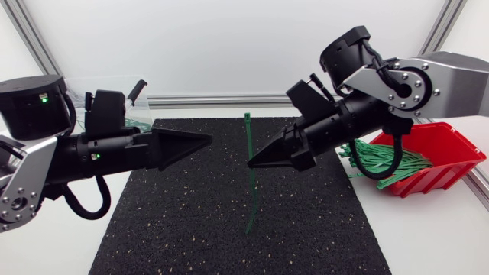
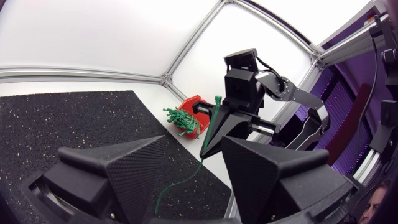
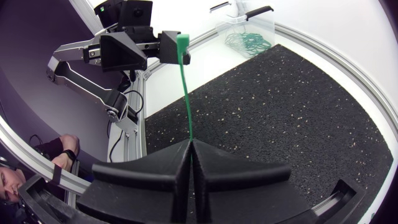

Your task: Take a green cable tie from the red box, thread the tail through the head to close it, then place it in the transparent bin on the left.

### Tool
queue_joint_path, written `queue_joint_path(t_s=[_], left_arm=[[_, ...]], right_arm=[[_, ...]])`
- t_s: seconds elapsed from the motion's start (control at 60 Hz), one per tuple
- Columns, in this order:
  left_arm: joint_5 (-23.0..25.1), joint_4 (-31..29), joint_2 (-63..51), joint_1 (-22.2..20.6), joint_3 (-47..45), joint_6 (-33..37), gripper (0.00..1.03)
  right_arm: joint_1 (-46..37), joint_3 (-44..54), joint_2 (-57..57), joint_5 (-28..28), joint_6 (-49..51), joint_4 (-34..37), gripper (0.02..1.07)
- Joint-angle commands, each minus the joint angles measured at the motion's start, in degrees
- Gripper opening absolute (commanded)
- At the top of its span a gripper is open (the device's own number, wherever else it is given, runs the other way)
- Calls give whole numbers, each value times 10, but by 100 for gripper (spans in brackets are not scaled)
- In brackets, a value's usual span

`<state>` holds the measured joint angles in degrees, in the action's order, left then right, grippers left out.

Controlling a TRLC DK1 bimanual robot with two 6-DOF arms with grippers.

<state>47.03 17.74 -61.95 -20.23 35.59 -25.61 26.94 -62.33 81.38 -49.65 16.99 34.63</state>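
head view: the right matte black wedge-fingered gripper (image 1: 252,163) has its fingers pressed together on a thin green plastic cable tie (image 1: 248,195), pinching it about mid-length above the black speckled mat (image 1: 191,221). the tie's long axis crosses the gripper's at roughly a right angle. the left matte black wedge-fingered gripper (image 1: 208,141) points at the tie from nearby, without touching it. the red plastic box (image 1: 447,149) of loose green ties sits under the right arm.

left wrist view: the left gripper's fingers (image 2: 124,162) stand well apart and hold nothing. ahead of them the tie's square head rises above the right gripper's tip while the tail droops in a curve towards the mat.

right wrist view: the fingers are closed on the tie (no gap shows), and the head end points straight away from them. the transparent plastic bin (image 3: 249,25) stands beyond the mat's far corner.
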Motion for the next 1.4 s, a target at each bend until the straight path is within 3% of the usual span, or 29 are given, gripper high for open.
queue_joint_path(t_s=[0.0, 0.2, 0.333, 0.433, 0.75, 1.217, 1.383], left_arm=[[35, -12, -11, 16, 31, -15, 63], [123, -65, -41, 44, 83, -7, 63], [242, -55, -87, 46, 107, 2, 63], [238, -53, -79, 60, 108, 1, 63], [242, -72, -80, 66, 118, -11, 63], [244, -69, -102, 27, 134, 21, 62], [234, -50, -116, 6, 132, 26, 54]], right_arm=[[19, -18, 11, -3, -25, 10, 8], [40, -45, 23, -9, -85, 22, 8], [37, -72, 47, -55, -122, 66, 8], [34, -82, 64, -85, -158, 102, 8], [32, -66, 60, -126, -190, 100, 8], [40, 24, 18, -134, -256, -85, 8], [38, 48, -7, -138, -272, -128, 8]])
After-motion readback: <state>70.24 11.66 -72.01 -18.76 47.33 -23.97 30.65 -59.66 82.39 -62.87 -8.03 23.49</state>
